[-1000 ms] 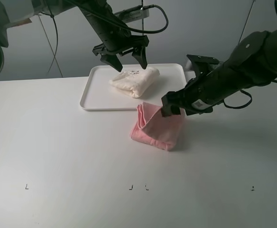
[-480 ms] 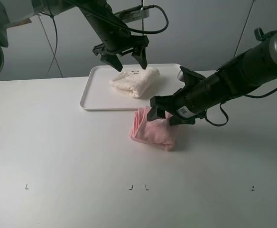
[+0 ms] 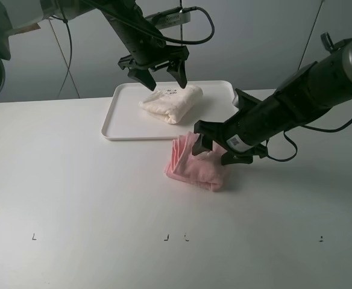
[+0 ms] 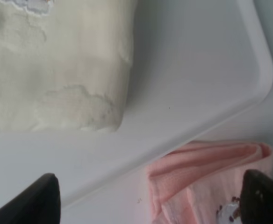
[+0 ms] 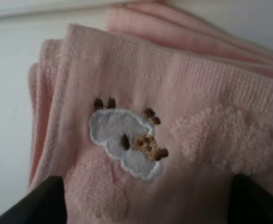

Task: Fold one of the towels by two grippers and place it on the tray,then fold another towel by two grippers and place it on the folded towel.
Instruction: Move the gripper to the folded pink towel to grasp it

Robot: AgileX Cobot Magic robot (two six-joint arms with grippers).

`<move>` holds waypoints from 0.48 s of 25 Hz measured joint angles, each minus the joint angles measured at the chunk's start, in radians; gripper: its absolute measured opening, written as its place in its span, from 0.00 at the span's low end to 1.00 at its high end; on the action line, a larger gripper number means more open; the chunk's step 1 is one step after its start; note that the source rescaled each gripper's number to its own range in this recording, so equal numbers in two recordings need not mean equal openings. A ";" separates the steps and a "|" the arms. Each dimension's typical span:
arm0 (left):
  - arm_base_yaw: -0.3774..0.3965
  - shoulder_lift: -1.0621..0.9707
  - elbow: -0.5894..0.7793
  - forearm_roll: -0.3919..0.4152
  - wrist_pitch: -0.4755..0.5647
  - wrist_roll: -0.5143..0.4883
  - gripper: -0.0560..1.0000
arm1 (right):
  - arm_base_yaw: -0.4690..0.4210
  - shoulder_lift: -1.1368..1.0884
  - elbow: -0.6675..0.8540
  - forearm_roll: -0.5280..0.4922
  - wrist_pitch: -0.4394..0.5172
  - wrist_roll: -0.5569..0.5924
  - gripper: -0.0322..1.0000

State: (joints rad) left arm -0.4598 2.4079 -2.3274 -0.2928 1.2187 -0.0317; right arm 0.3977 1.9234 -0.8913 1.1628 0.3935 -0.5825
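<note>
The cream towel (image 3: 171,102) lies folded on the white tray (image 3: 120,123) at the back of the table. My left gripper (image 3: 164,80) hangs open just above it, empty. In the left wrist view the cream towel (image 4: 52,60) rests on the tray (image 4: 197,70), with the pink towel (image 4: 206,172) beyond the rim. The pink towel (image 3: 194,168) lies folded on the table just in front of the tray. My right gripper (image 3: 215,152) sits low over its right side, jaws wide apart. The right wrist view shows the pink towel (image 5: 183,93) with its embroidered patch (image 5: 127,144) between the spread fingertips (image 5: 47,200).
The white table (image 3: 73,192) stretches to the left and front of the towels, with small black marks (image 3: 176,237) near its front edge. Black cables (image 3: 200,27) loop above the tray behind the left arm.
The right gripper has moved left and down over the pink towel. The flap that stood upright a second ago now lies flat. The left arm has not moved.
</note>
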 joint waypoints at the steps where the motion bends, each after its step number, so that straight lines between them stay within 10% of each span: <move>1: 0.000 0.000 0.000 0.000 0.000 0.002 0.99 | 0.000 0.000 0.000 -0.021 -0.004 0.031 0.77; 12: 0.000 0.000 0.000 0.004 0.000 0.008 0.99 | 0.000 -0.031 0.000 -0.155 0.002 0.175 0.77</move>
State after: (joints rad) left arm -0.4598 2.4079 -2.3274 -0.2888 1.2187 -0.0241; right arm 0.3977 1.8923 -0.8913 1.0076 0.3953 -0.4071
